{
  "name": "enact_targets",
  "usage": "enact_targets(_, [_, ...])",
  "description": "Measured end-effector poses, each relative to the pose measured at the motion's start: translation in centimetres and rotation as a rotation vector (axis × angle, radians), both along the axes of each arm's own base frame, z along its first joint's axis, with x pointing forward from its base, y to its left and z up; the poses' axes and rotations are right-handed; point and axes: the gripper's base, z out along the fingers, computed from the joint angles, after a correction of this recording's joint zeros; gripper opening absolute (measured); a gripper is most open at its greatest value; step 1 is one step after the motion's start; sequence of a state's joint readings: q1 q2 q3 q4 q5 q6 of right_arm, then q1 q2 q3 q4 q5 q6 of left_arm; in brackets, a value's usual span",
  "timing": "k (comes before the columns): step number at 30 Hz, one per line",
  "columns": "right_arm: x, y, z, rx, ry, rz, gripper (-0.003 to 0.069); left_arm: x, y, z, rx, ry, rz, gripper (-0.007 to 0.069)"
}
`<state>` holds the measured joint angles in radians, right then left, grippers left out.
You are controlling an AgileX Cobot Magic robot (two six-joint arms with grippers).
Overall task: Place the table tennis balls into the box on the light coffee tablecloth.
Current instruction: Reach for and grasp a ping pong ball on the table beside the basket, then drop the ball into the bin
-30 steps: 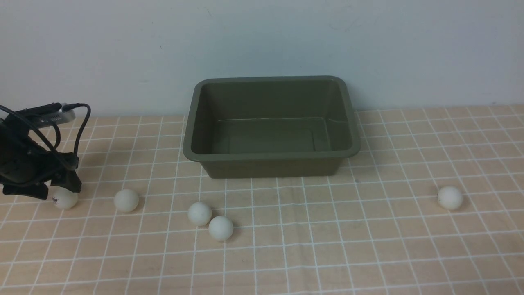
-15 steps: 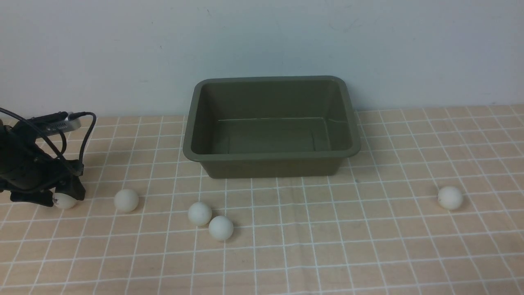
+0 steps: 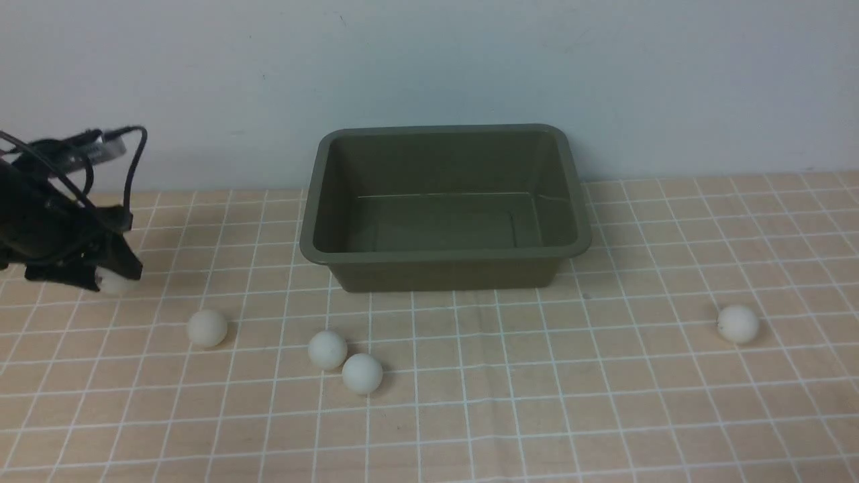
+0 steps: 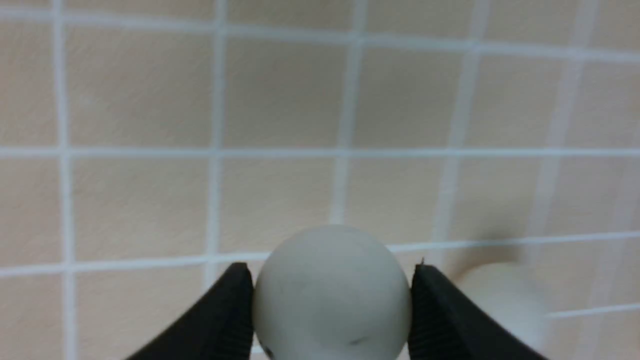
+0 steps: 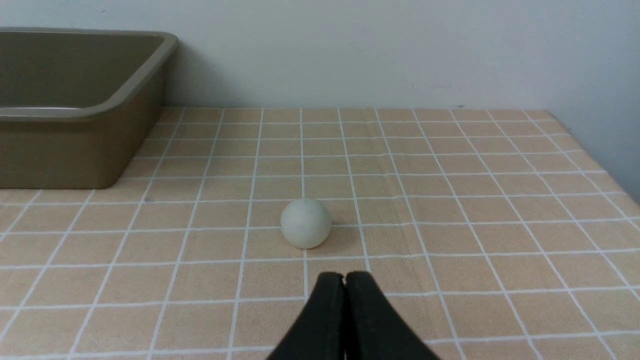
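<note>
My left gripper [image 3: 113, 274] has lifted one ball [image 3: 117, 284] off the tablecloth [image 3: 470, 402]; its wrist view shows fingers [image 4: 225, 315] pinching it. Right gripper [image 5: 344, 280], seen only wrist-side, is closed, empty.

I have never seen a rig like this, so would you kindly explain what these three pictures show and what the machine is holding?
This is a robot with two arms, each ending in a two-fingered gripper. The wide picture comes from a camera between the arms, looking forward. The other two come from cameras on the wrists. On the checked tablecloth stands an empty olive-green box. Around it lie four loose table tennis balls: three in front of the box toward the left, one to the right. The left gripper is closed on a fifth ball. The right gripper is shut and empty, facing the right-hand ball.
</note>
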<state>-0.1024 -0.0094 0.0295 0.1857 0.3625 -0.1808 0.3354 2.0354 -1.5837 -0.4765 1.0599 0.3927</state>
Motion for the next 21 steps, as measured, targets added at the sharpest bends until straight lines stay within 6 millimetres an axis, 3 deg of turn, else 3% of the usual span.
enact_targets(3, [0.0, 0.0, 0.0, 0.0, 0.001, 0.0, -0.0019, 1.3, -1.7, 3.4, -0.15, -0.09, -0.044, 0.0318])
enact_targets(4, [0.0, 0.0, 0.0, 0.0, 0.001, 0.0, -0.0019, 1.4, -2.1, 3.6, -0.168, -0.097, -0.053, 0.0318])
enact_targets(5, [0.0, 0.0, 0.0, 0.0, 0.001, 0.0, -0.0019, 2.2, -3.7, 5.2, -0.208, -0.166, -0.116, 0.0318])
enact_targets(9, [0.0, 0.0, 0.0, 0.0, 0.001, 0.0, -0.0019, 3.2, -9.4, 7.0, -0.268, -0.24, -0.27, 0.0318])
enact_targets(12, [0.0, 0.0, 0.0, 0.0, 0.001, 0.0, -0.0019, 3.6, -14.6, 7.1, -0.242, -0.282, -0.359, 0.0318])
enact_targets(14, [0.0, 0.0, 0.0, 0.0, 0.001, 0.0, -0.0019, 3.8, -16.3, 7.0, -0.219, -0.304, -0.383, 0.0318])
enact_targets(15, [0.0, 0.0, 0.0, 0.0, 0.001, 0.0, -0.0019, 4.0, -19.1, 6.6, -0.173, -0.341, -0.422, 0.0318])
enact_targets(21, [0.0, 0.0, 0.0, 0.0, 0.001, 0.0, -0.0019, 4.6, -25.1, 3.5, -0.017, -0.408, -0.513, 0.0318])
